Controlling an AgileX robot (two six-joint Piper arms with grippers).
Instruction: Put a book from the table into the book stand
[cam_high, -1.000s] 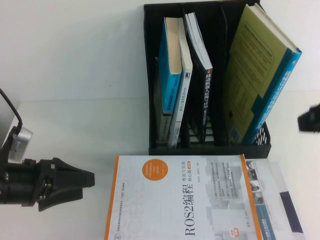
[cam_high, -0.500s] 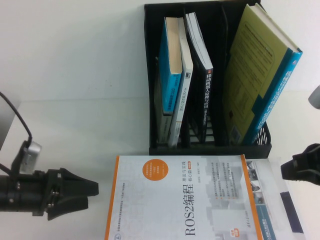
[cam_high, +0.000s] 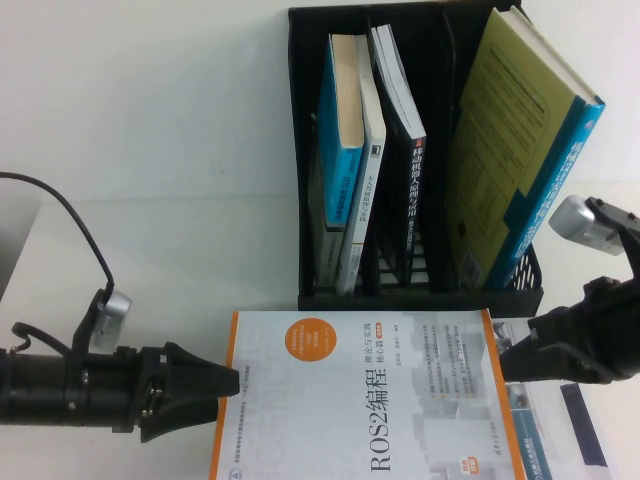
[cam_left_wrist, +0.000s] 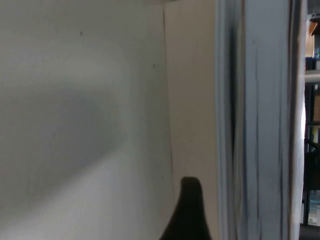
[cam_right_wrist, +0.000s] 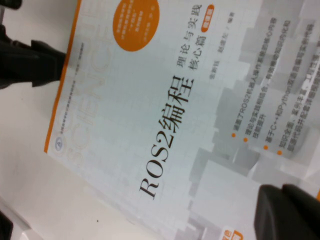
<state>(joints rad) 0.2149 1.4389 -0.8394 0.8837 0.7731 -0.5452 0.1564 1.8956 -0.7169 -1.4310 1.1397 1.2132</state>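
- Left gripper (cam_high: 228, 380): low over the table at the near left, tip at the left edge of the white-and-orange book (cam_high: 360, 400). One dark fingertip (cam_left_wrist: 187, 210) shows beside the book's page edge in the left wrist view. Whether the fingers are parted or closed cannot be told.
- Right gripper (cam_high: 515, 358): at the right edge of the same book, tip over its orange border. One dark finger (cam_right_wrist: 287, 210) lies over the cover in the right wrist view. The fingers are closed; no hold confirmed.
- White-and-orange book: lying flat on the table (cam_high: 150, 250), cover up, titled "ROS2", just near of the book stand (cam_high: 415, 290). It lies partly over another flat book (cam_high: 565, 410) on its right.
- Book stand: black, slotted, at the far side, right of centre. Contents: a blue book (cam_high: 340, 120), a white-spined book (cam_high: 368, 190) and a black book (cam_high: 410, 150) upright in the left slots; an olive-green book (cam_high: 505, 150) leaning in the right slot.
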